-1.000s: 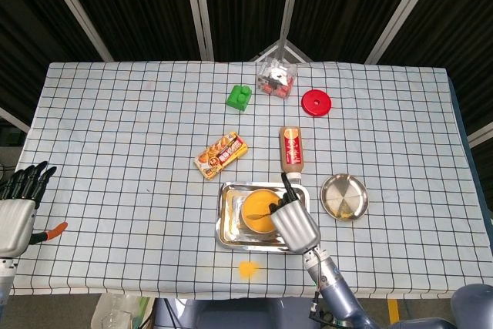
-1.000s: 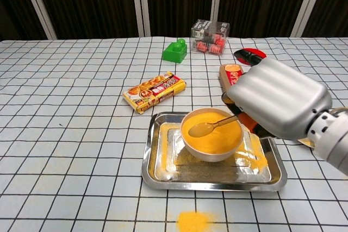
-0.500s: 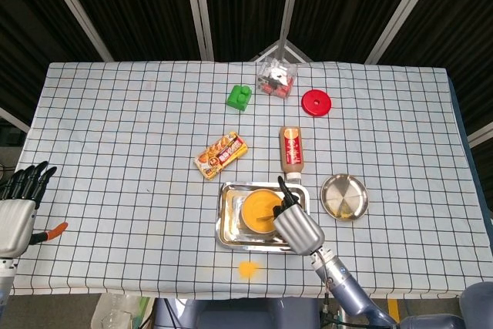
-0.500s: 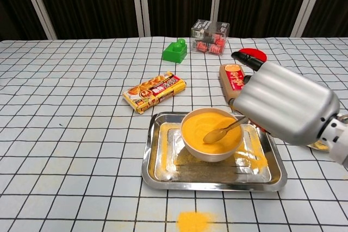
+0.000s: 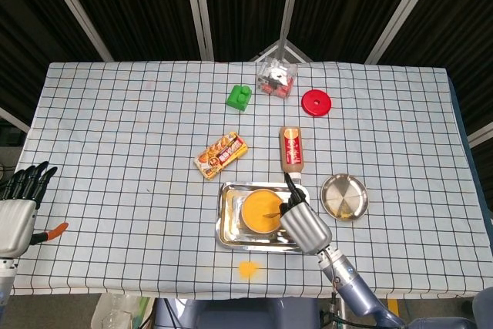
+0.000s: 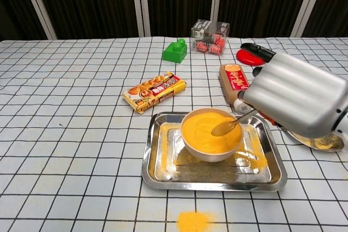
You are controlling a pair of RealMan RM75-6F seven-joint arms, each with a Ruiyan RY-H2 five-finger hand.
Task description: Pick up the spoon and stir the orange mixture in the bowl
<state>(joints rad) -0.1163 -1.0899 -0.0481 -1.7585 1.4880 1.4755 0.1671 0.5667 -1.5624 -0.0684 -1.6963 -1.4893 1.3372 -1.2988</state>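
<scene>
The right hand [image 6: 296, 99] holds the spoon [image 6: 227, 126] by its handle, fingers closed around it, though the grip itself is mostly hidden behind the back of the hand; the spoon's scoop sits in the orange mixture [image 6: 209, 131] at the right side of the bowl [image 6: 206, 153]; the bowl stands in a steel tray [image 6: 157, 175] on the checked counter [image 6: 70, 134]; orange powder [image 6: 193, 222] lies just before the tray; the left hand [image 5: 19, 206] hovers above the counter's left edge, fingers apart and holding nothing.
</scene>
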